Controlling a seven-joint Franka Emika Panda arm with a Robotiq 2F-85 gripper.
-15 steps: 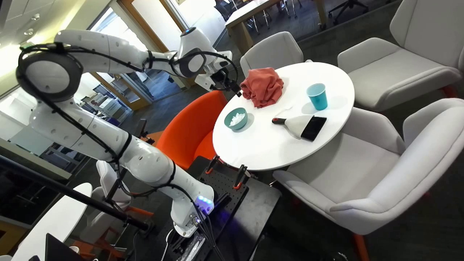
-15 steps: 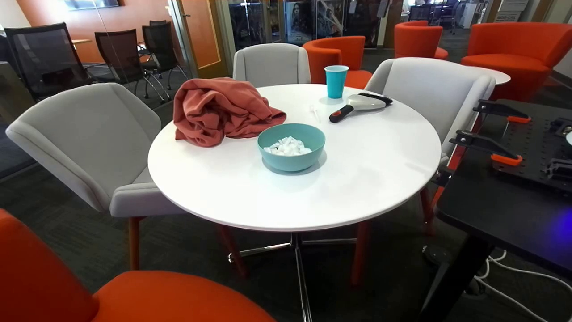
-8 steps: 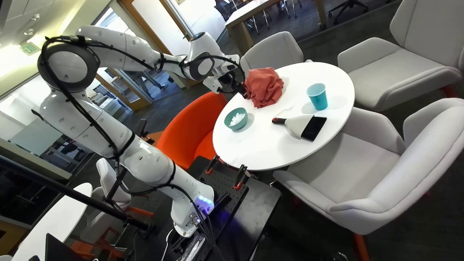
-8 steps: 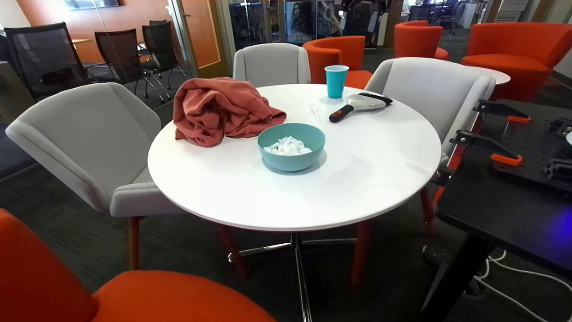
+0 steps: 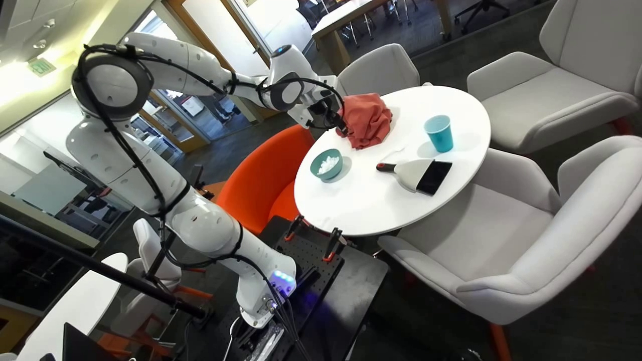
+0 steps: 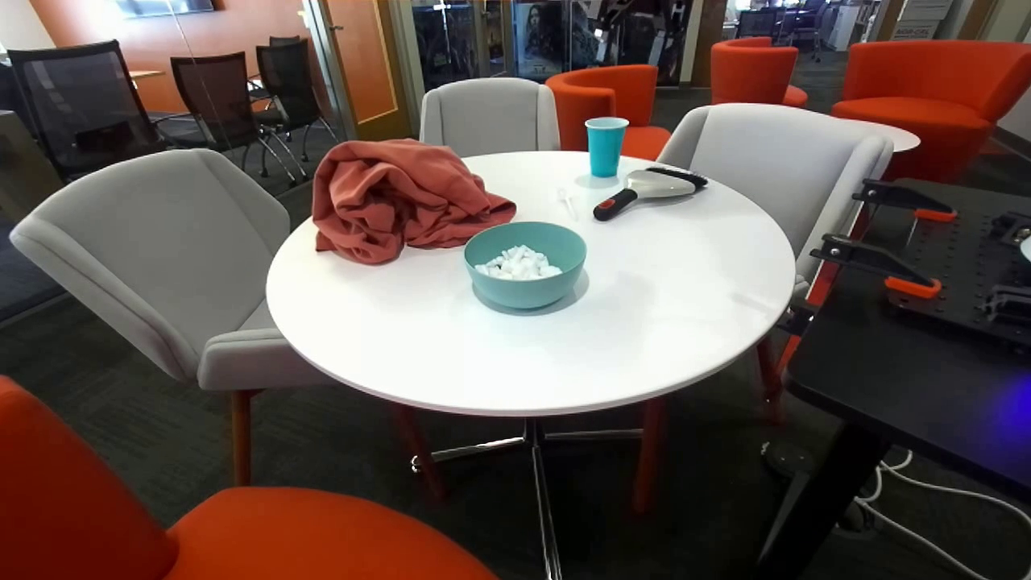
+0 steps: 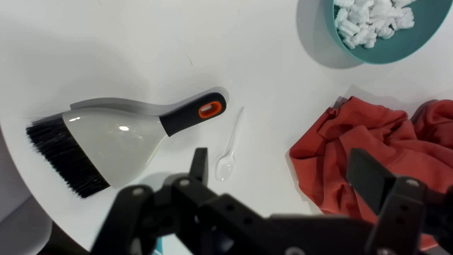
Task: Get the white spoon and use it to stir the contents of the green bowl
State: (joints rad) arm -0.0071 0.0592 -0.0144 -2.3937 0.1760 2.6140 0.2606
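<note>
Clearly I'm holding nothing: the gripper [image 7: 279,163] has its jaws spread wide, with nothing caught between them. The white spoon [image 7: 229,152] lies flat on the table [image 7: 272,81], between the brush [image 7: 116,141] and the crumpled red cloth [image 7: 393,141]; the green bowl [image 6: 523,294], holding white pieces [image 7: 371,21], sits apart from it. How high my fingertips are I can't judge well from these views, so I'd come down slowly. One finger overlaps the cloth in the wrist view; lowered straight from here, it could snag a fold and drag the cloth over the spoon. The other finger shows just beside the spoon's scoop and could land on its edge and flick it away. Because the spoon is so thin, closing too high would miss it, and too low would jam the tips against the table. The brush's handle, just beside the spoon's, could get knocked too. Later, a hasty stir might throw pieces over the rim.
</note>
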